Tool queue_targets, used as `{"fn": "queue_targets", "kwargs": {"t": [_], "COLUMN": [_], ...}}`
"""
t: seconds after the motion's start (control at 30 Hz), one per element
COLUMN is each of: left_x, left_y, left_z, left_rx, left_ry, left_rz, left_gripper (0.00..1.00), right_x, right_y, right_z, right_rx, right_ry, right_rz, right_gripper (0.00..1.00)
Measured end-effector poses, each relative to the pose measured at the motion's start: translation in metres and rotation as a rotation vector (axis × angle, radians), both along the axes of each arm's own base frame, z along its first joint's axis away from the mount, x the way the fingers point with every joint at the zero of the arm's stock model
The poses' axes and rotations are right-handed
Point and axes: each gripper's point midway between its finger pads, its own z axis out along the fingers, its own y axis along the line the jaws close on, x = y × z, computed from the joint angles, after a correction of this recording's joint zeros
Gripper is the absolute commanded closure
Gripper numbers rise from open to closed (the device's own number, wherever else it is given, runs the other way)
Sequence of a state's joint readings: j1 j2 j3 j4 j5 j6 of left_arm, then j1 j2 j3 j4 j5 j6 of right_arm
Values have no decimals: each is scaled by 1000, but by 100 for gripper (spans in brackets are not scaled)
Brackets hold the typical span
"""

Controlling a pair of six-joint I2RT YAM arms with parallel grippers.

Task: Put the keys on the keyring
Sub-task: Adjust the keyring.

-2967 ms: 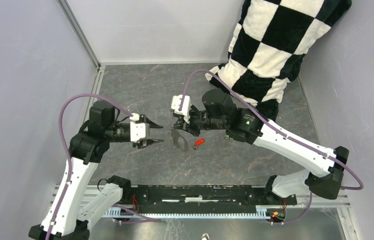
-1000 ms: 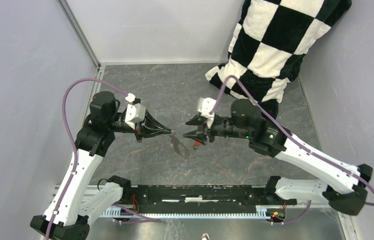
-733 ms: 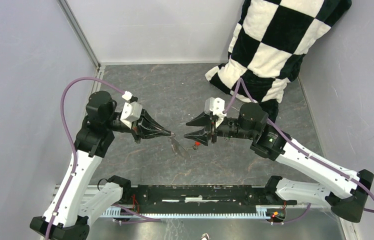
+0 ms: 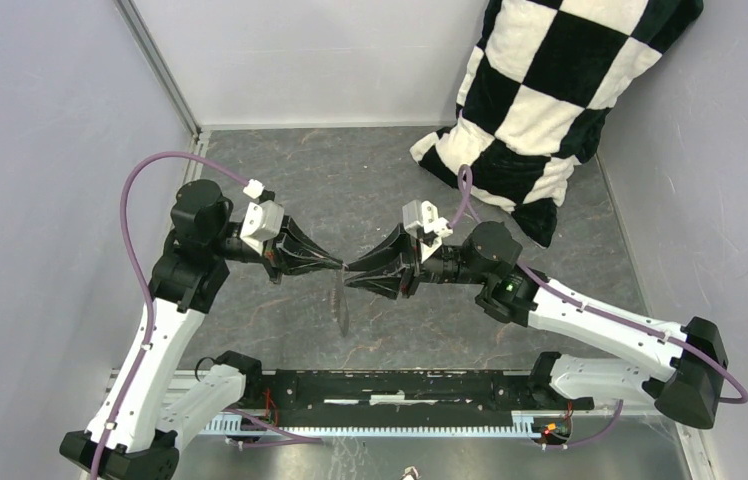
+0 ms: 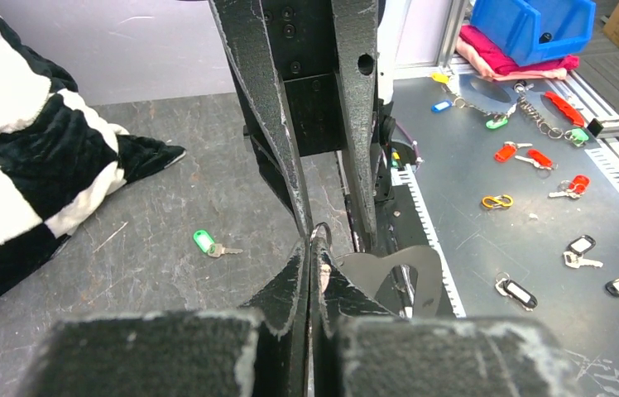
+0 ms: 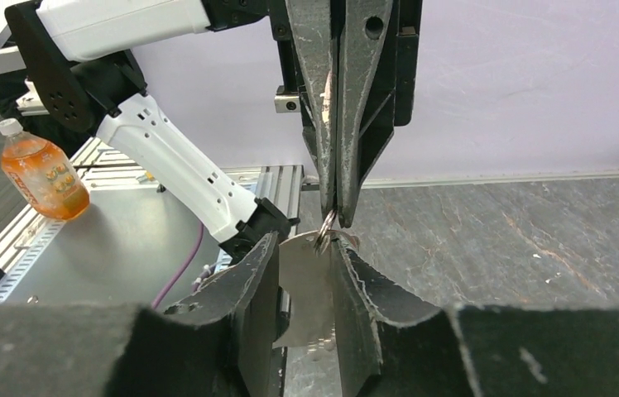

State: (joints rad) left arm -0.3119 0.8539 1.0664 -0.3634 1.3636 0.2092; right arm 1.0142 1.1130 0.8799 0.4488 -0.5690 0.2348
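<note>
My left gripper (image 4: 342,266) is shut on the small ring (image 5: 317,234) of the keyring (image 4: 340,302). The keyring's flat grey metal body (image 5: 389,269) hangs below the ring, above the table. My right gripper (image 4: 352,275) meets it tip to tip from the right. In the right wrist view its jaws (image 6: 304,244) stand apart around the grey body (image 6: 306,289). The body lies against the right finger (image 6: 360,281), with a gap on the other side. A key with a green head (image 5: 204,241) lies on the table. The red key is hidden.
A black-and-white checkered cushion (image 4: 550,90) leans in the back right corner. A black rail (image 4: 400,385) runs along the near edge. Off the table, a metal bench (image 5: 488,248) holds several loose tags and keys, and an orange bottle (image 6: 40,169) stands there.
The left gripper, open three seconds ago, has shut on the ring and taken the keyring from the right gripper. The right gripper moved left to it and narrowed around the hanging body.
</note>
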Motion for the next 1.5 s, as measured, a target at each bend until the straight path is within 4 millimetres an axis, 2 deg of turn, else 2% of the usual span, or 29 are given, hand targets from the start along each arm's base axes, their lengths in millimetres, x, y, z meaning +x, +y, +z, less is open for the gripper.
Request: {"fn": "queue_targets", "kwargs": {"t": [0.27, 0.47, 0.63, 0.7, 0.77, 0.93, 1.2, 1.5], "left_x": [0, -1, 6, 11, 15, 24, 29, 25], "left_y": [0, 1, 3, 4, 5, 6, 8, 11], "left_z": [1, 1, -9, -14, -19, -34, -42, -53], "left_rx": [-1, 0, 27, 42, 59, 104, 128, 163], "left_ry": [-3, -13, -17, -32, -38, -56, -132, -129], "left_rz": [0, 16, 64, 92, 114, 141, 143, 116], "left_gripper": [98, 96, 62, 56, 54, 55, 69, 68], "right_x": [6, 12, 24, 31, 38, 47, 39, 32], "right_y": [2, 1, 2, 4, 6, 7, -3, 2], "right_z": [2, 1, -6, -7, -7, -19, -48, -40], "right_rx": [13, 7, -101, -172, -242, -437, -660, -708], "right_ry": [22, 35, 46, 45, 43, 44, 30, 7], "right_rz": [-34, -76, -145, -183, -220, -288, -307, -293], "right_gripper": [99, 99, 99, 99, 99, 99, 99, 99]}}
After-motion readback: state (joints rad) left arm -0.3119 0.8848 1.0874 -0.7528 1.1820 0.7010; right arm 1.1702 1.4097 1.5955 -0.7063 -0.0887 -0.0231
